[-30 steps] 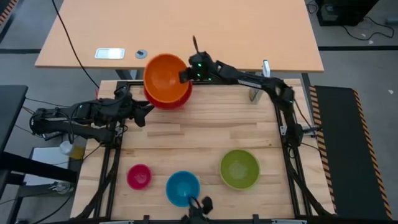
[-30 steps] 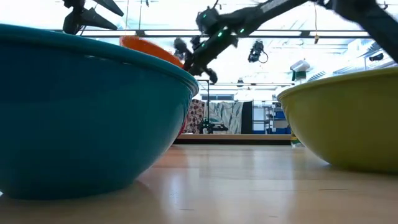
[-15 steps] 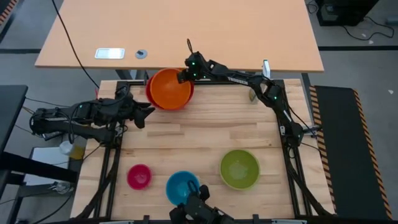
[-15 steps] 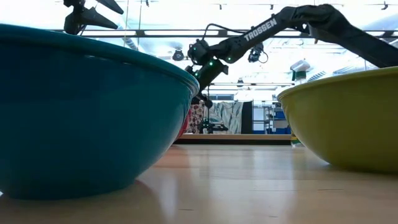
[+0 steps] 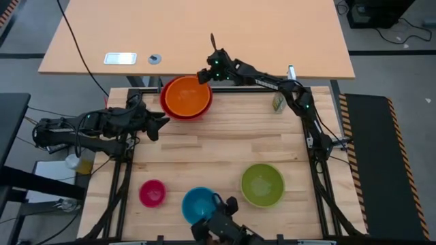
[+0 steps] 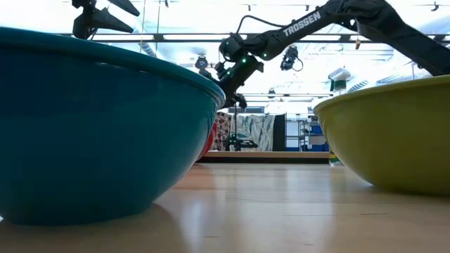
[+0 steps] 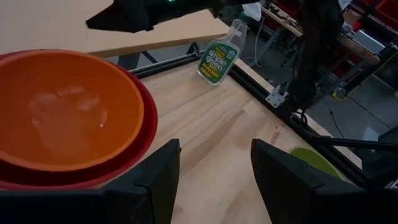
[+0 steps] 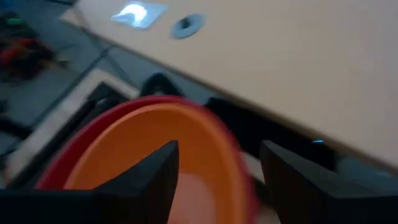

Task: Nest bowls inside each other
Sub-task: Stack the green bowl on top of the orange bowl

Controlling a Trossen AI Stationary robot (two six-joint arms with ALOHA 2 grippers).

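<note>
The orange bowl [image 5: 185, 96] sits level inside the red bowl [image 5: 168, 111] at the table's far left; only the red rim shows around it. My right gripper [image 5: 204, 76] hovers open just over the orange bowl's far right rim [image 8: 231, 163], its fingers on either side of the rim and clear of it. My left gripper [image 5: 161, 123] waits open beside the red bowl's near left side. The pink bowl [image 5: 152, 193], blue bowl [image 5: 200, 204] and green bowl [image 5: 263, 184] stand apart, upright on their bases, along the near edge.
A green spray bottle [image 5: 278, 102] stands at the far right corner. Beyond the table's far edge is a second tabletop [image 5: 238, 34] with a white device [image 5: 120, 58]. Bare wood [image 5: 225, 146] lies between the far and near bowls.
My right gripper held the orange bowl tilted above the red bowl, lowered it into the red bowl, then opened and let go. It has drawn back a little toward the far edge. The orange bowl now rests level inside the red one.
</note>
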